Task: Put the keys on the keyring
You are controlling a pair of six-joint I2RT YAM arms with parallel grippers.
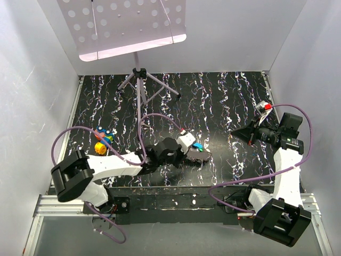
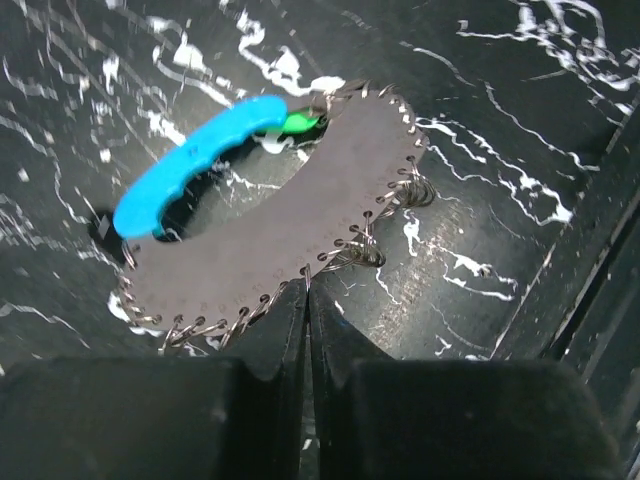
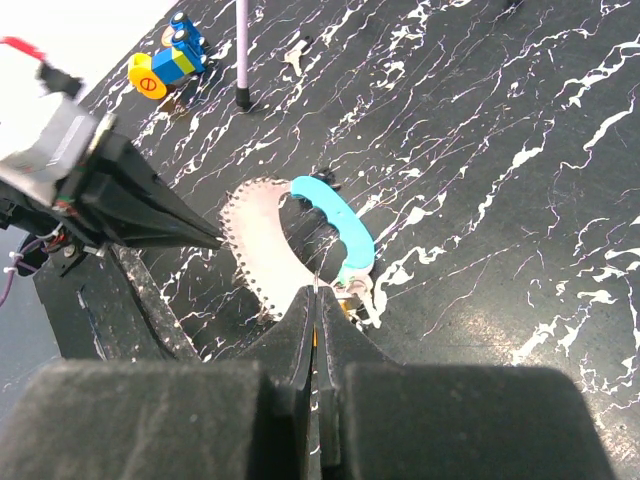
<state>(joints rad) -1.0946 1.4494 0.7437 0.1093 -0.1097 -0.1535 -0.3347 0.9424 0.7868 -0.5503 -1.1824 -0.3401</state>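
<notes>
While the left claw [image 2: 308, 292] clamps the rim of the dark keyring [image 2: 300, 210], right claw [image 3: 318, 295] pressed together, blue and yellow-orange parts of a toy side by side on the worktop [image 1: 224, 101], well apart from the keyring

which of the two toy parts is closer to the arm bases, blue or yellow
The yellow-orange part. In the top view it lies just below the blue part, on the side toward the bases.
</notes>
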